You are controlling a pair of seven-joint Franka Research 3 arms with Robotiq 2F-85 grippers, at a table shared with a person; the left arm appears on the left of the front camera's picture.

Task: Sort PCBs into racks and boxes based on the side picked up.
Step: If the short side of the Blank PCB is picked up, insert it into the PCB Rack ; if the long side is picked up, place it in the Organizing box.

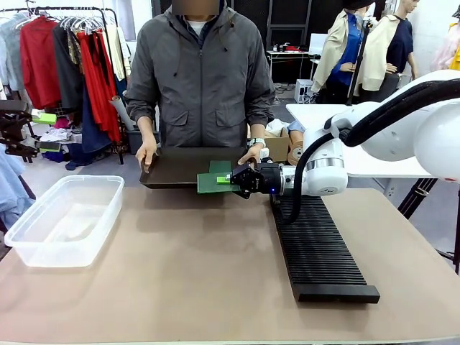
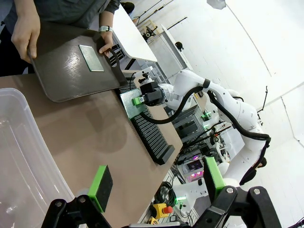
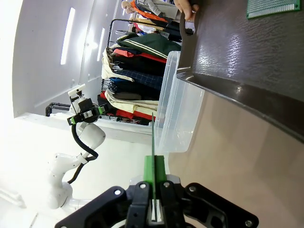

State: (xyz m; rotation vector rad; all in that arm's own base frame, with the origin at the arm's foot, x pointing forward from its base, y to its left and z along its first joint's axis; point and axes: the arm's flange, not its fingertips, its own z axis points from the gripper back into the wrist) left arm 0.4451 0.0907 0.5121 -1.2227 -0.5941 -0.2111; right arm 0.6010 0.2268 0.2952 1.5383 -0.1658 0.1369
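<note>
One PCB [image 1: 214,184] sits clamped edge-on in my right gripper [image 1: 231,180], by the person's tray [image 1: 172,172]. My left gripper [image 2: 156,181] hangs spread near the box [image 1: 65,215]. I worry this thin pinch lets it swivel or snag the rack [image 1: 316,244] ribs.
</note>
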